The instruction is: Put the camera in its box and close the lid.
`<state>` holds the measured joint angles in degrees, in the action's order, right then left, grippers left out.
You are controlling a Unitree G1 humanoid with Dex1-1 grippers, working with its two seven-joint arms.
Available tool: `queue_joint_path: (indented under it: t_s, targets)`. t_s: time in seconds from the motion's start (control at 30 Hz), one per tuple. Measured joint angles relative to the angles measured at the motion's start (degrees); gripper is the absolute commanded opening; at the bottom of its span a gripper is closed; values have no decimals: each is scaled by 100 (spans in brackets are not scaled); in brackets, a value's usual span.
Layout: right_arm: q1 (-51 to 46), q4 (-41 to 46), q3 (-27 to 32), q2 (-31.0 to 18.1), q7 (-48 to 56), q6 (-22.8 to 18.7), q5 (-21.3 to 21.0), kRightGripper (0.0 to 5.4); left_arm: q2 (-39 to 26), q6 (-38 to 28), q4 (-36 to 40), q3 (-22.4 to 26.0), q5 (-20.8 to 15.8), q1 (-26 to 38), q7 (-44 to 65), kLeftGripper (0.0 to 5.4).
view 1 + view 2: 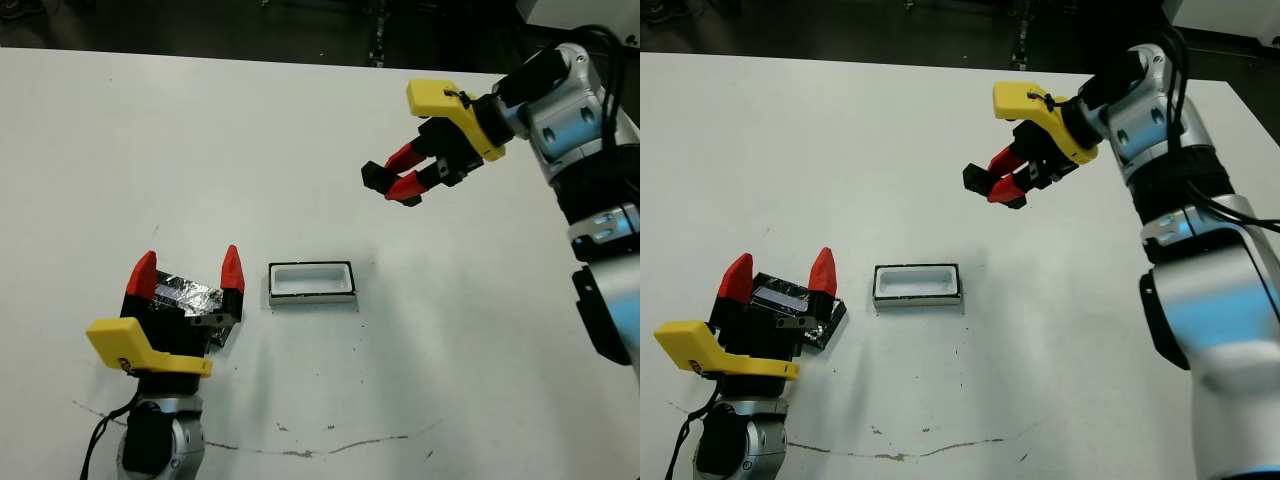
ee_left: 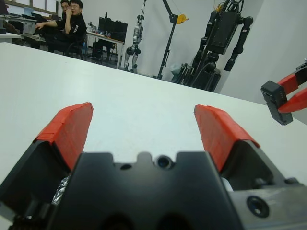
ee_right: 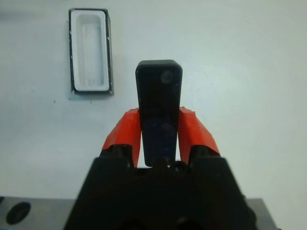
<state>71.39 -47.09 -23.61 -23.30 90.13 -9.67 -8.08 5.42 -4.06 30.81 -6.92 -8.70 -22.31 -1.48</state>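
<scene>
My right gripper [image 1: 398, 177] hangs in the air above the table, shut on the camera [image 3: 158, 108], a slim black bar that sticks out past the red fingertips. The box [image 1: 311, 266], a white-lined oblong tray with dark walls, lies open on the table below and to the left of that gripper, with nothing in it. The lid [image 1: 187, 294], a black slab with silvery patches, lies flat at the near left. My left gripper [image 1: 188, 268] is open, its two red fingers [image 2: 67, 132] standing one at each side of the lid, apart from it.
A thin dark scratch [image 1: 300, 450] runs along the table near its front edge. Beyond the far edge, the left wrist view shows seated people [image 2: 69, 21] and robot stands [image 2: 223, 38].
</scene>
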Motion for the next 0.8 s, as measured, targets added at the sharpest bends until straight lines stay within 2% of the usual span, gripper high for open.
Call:
queue_joint_path:
  t_s: [0.2, 0.43, 0.6, 0.8]
  targets:
    - [-1, -168, 18, 324, 203, -6, 320, 169, -8, -6, -1, 28, 42, 5, 0, 540]
    - [1, -274, 107, 678, 202, -18, 411, 169, -17, -8, -4, 92, -33, 3, 34, 540]
    - [-3, -228, 165, 928, 187, -254, 494, 169, -34, -8, -4, 123, -44, 1, 41, 540]
    - [-193, 271, 179, 990, 68, -497, 520, 169, -65, -8, -4, 151, -43, 4, 48, 540]
